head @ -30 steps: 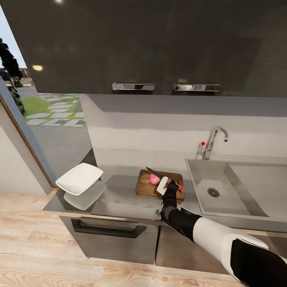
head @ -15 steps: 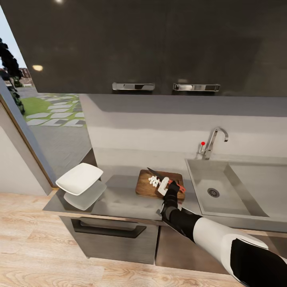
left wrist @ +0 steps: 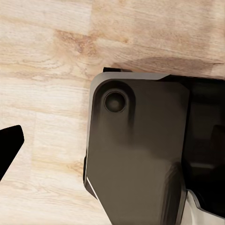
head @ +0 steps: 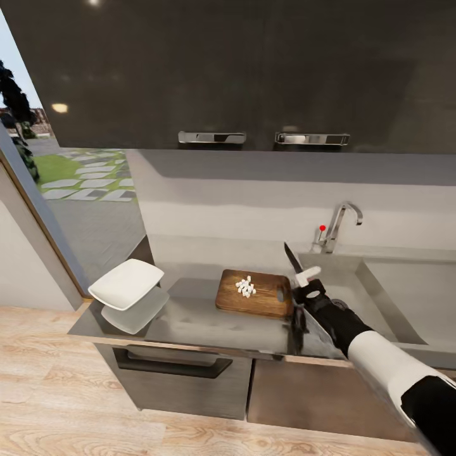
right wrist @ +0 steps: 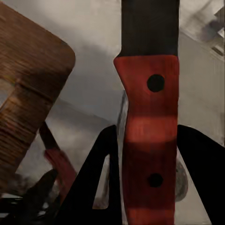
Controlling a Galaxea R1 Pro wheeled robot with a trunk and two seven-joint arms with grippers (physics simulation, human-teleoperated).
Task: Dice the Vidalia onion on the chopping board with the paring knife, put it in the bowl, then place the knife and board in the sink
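Over the sink (head: pixel 354 297), right jaws (head: pixel 308 285) clamping paring knife (head: pixel 292 259), moved off chopping board (head: pixel 254 293)

The right hand (head: pixel 308 286) grips the paring knife (head: pixel 294 261), blade raised, between the chopping board (head: pixel 266 303) and the sink (head: pixel 380 297). White diced onion (head: pixel 245 287) lies on the board. The bowl (head: pixel 126 283) sits at the surface (head: pixel 196 320) end.

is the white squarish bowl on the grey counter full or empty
Empty. The white squarish bowl shows a bare glossy inside, while the small white onion dice sit in a pile on the brown wooden chopping board.
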